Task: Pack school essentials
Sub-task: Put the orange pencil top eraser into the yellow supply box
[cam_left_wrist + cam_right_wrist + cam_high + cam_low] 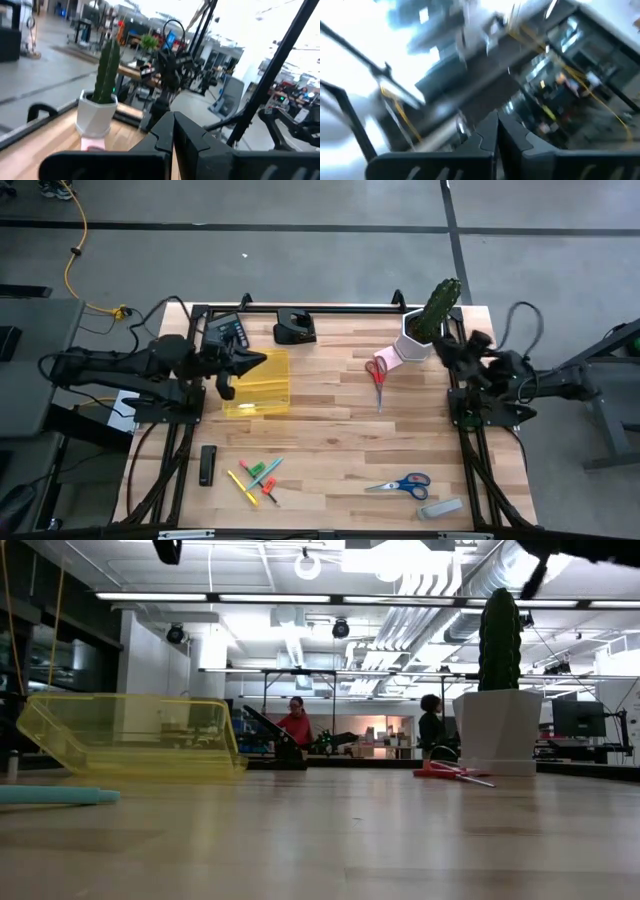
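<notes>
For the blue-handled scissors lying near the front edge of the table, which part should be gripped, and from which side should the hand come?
The blue-handled scissors lie flat and closed, loops toward the right side, blades toward the left. Probably best is to come straight down from above and pinch across the narrow part near the pivot, where the loops meet the blades. The right hand is on that side of the table; the grey block beside them leaves room.

There is one yellow transparent case (258,383), just beside the left gripper (246,364), whose fingertips meet. Two pairs of scissors lie on the table: the red-handled scissors (377,373) near the right gripper (447,347), also closed up, and the blue-handled scissors (401,485) well apart from both. One pink note pad (388,358) sits beside one cactus (437,310). About four small pens (258,478), one black bar (207,464) and one grey block (440,508) are there too.
</notes>
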Robot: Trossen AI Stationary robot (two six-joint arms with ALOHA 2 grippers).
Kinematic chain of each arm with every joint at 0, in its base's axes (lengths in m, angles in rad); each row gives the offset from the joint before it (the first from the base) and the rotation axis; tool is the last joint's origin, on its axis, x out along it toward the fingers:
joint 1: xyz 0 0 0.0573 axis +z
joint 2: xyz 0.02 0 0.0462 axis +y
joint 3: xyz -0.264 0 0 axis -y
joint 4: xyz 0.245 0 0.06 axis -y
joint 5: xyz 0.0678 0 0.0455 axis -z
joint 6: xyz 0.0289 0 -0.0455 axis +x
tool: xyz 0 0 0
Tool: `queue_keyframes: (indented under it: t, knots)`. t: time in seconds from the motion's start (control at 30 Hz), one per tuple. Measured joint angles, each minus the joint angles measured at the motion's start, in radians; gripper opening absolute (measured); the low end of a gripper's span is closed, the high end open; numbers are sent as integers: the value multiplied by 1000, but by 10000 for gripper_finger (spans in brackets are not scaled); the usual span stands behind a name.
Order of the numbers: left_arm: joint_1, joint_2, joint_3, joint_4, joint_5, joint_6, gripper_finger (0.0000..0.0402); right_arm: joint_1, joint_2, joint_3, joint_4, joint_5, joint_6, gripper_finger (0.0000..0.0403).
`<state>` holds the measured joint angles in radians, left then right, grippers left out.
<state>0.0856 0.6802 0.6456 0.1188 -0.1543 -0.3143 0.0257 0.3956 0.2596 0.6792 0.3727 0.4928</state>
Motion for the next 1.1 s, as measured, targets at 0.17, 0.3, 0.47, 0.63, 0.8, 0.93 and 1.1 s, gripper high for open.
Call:
queue_keyframes:
  t: [0.17,0.3,0.47,0.63,0.8,0.93,1.1]
  knots:
    - [0,-33,0,-1,-4,46,0,0,236,206,-285,-16,-119,0]
    - [0,-33,0,-2,-4,47,0,0,374,357,-566,-19,-160,0]
    - [-2,-33,0,-2,-4,38,0,0,486,500,-815,-88,-193,0]
    - [-1,-33,0,-2,-4,30,0,0,529,575,-905,-120,-240,0]
    - [-1,-23,0,-3,-5,30,0,0,535,584,-891,-119,-240,0]
    - [-2,-23,0,-3,-5,29,0,0,535,579,-896,-120,-212,0]
    - [-2,-23,0,-2,-23,23,0,-13,569,599,-1005,-95,-108,13]
